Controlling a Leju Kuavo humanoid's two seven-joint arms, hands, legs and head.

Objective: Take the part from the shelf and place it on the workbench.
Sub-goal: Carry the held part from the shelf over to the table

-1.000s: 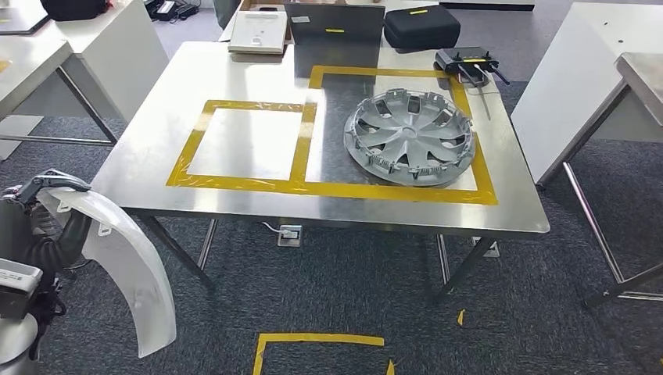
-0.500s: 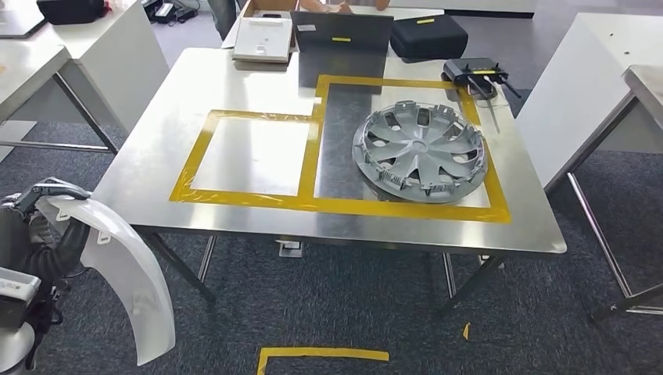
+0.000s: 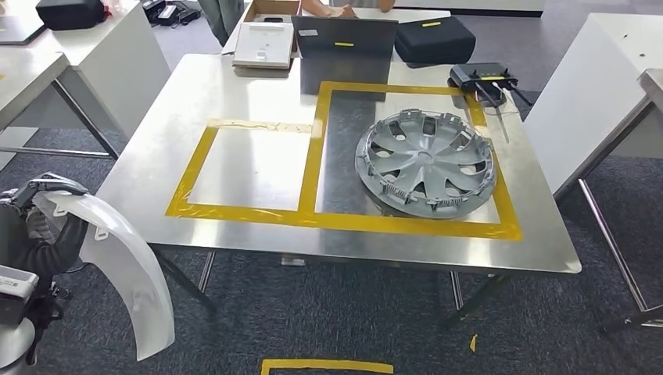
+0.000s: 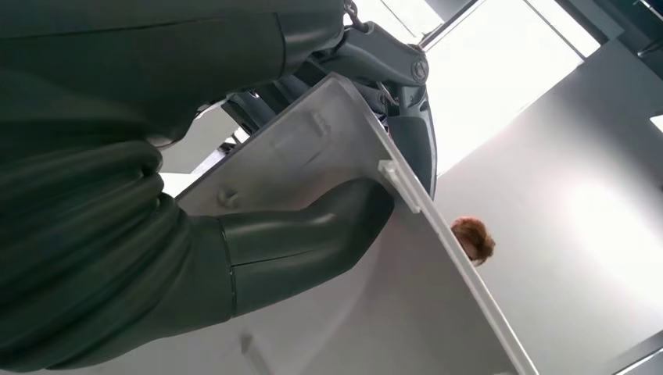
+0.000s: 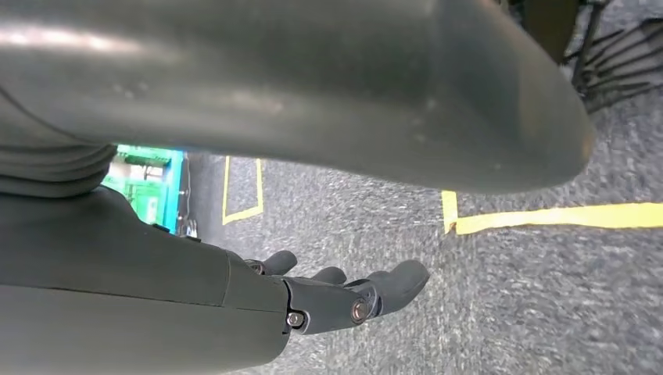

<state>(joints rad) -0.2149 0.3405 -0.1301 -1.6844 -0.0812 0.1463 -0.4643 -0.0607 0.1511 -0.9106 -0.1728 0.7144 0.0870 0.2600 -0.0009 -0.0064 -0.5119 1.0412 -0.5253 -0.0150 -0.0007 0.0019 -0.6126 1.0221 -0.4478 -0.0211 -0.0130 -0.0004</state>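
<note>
Down at the far left, the robot's left hand (image 3: 45,205) grips the top end of a white curved part (image 3: 125,266), a fender-like panel that arcs downward beside the robot's body, short of the bench and below its top. From the left wrist view the thick thumb (image 4: 313,234) presses against the inside face of the white part (image 4: 375,312), with the darker fingers (image 4: 406,117) hooked over its edge, so the hold looks firm.

Ahead stands the steel bench (image 3: 156,148), marked with two squares of yellow tape (image 3: 313,156). The left square is bare metal; the right one holds a silver wheel cover (image 3: 426,162) lying flat, inner side up.

Along the far edge of the bench, from left to right, sit a white box (image 3: 264,43), a dark laptop (image 3: 344,47), a black zip case (image 3: 434,39) and a black router (image 3: 485,76) with its antennas laid toward the wheel cover. Behind the laptop a person's hands (image 3: 336,9) rest on another surface.

To the right, a white table (image 3: 602,70) stands just apart from the bench.

The right hand (image 5: 344,301) hangs above the grey carpet (image 5: 547,297) near a yellow floor line (image 5: 563,217); its fingers seem loosely extended and hold nothing, though the angle is poor.
</note>
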